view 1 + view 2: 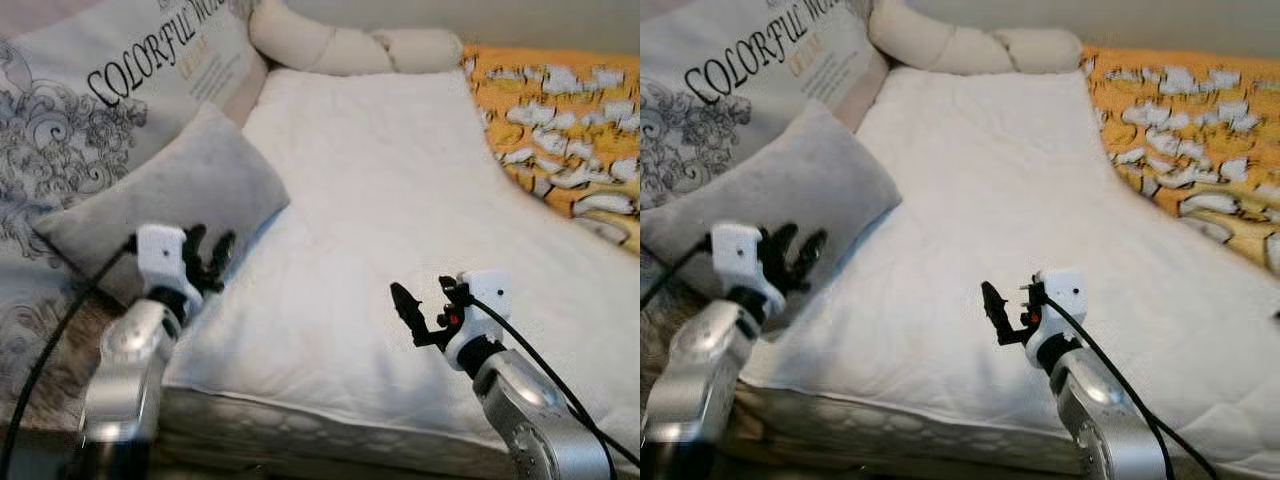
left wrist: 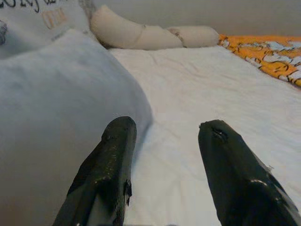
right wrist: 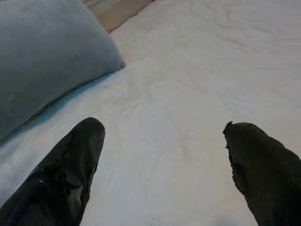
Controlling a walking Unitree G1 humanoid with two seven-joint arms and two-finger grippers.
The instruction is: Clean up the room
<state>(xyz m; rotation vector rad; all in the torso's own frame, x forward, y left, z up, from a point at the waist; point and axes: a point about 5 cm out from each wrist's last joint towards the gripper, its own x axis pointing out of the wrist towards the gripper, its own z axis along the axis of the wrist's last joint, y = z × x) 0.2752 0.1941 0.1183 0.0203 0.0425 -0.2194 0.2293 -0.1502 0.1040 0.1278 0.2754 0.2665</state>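
Observation:
A grey pillow (image 1: 180, 200) lies at the left of a bed, partly on a white quilt (image 1: 400, 220). My left gripper (image 1: 207, 256) hovers open at the pillow's near right edge, and the left wrist view has the pillow (image 2: 56, 122) beside one finger (image 2: 110, 160). My right gripper (image 1: 415, 312) is open above the quilt's near part, holding nothing. In the right wrist view the quilt (image 3: 178, 94) spreads between the fingers (image 3: 70, 169) and the pillow (image 3: 47, 52) lies farther off.
A large printed cushion (image 1: 110, 90) leans behind the grey pillow. A cream knotted bolster (image 1: 350, 45) lies along the head of the bed. An orange and white patterned blanket (image 1: 560, 130) covers the right side. The mattress edge (image 1: 300, 430) runs close below my arms.

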